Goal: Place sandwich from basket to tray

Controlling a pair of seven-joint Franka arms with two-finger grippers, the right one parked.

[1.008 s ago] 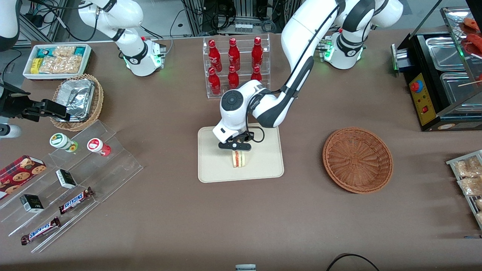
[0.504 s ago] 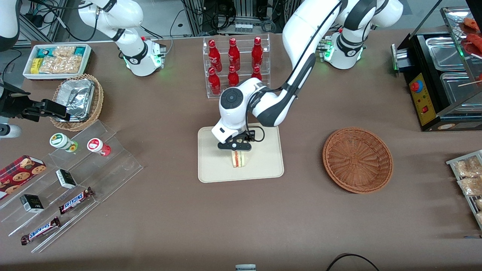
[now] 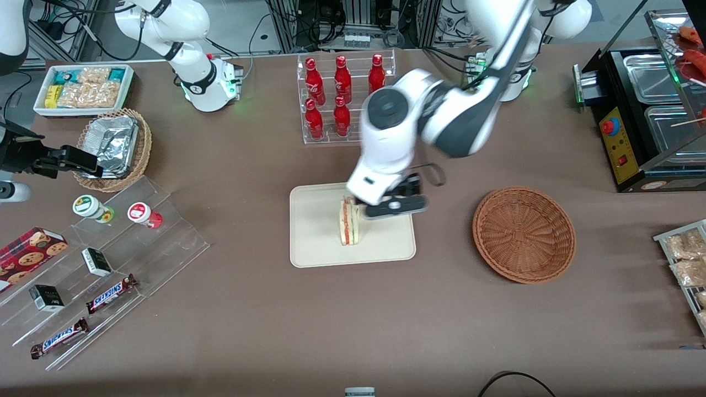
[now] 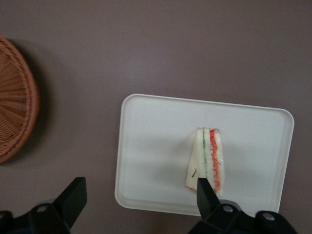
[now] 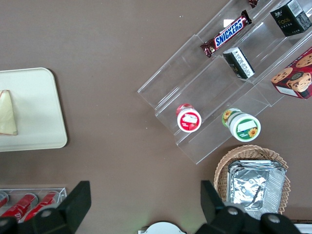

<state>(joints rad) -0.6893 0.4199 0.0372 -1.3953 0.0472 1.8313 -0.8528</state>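
The sandwich (image 3: 349,223), a white wedge with red and green filling, stands on its edge on the cream tray (image 3: 314,231). My left gripper (image 3: 394,208) is open and empty, raised above the tray's edge that faces the basket, apart from the sandwich. The reddish-brown wicker basket (image 3: 524,234) lies empty toward the working arm's end of the table. In the left wrist view the sandwich (image 4: 207,158) lies on the tray (image 4: 156,146), the gripper (image 4: 140,195) has its fingers wide apart well above it, and the basket (image 4: 14,122) shows partly. The right wrist view shows the sandwich (image 5: 7,119) and tray (image 5: 39,107).
A clear rack of red bottles (image 3: 342,96) stands farther from the front camera than the tray. Clear stepped shelves with snacks (image 3: 105,253), a tan basket with foil (image 3: 113,146) and a white bin (image 3: 83,88) lie toward the parked arm's end. A black food warmer (image 3: 645,110) stands at the working arm's end.
The gripper let go of the sandwich, rose and shifted toward the basket. The sandwich stays standing on the tray.
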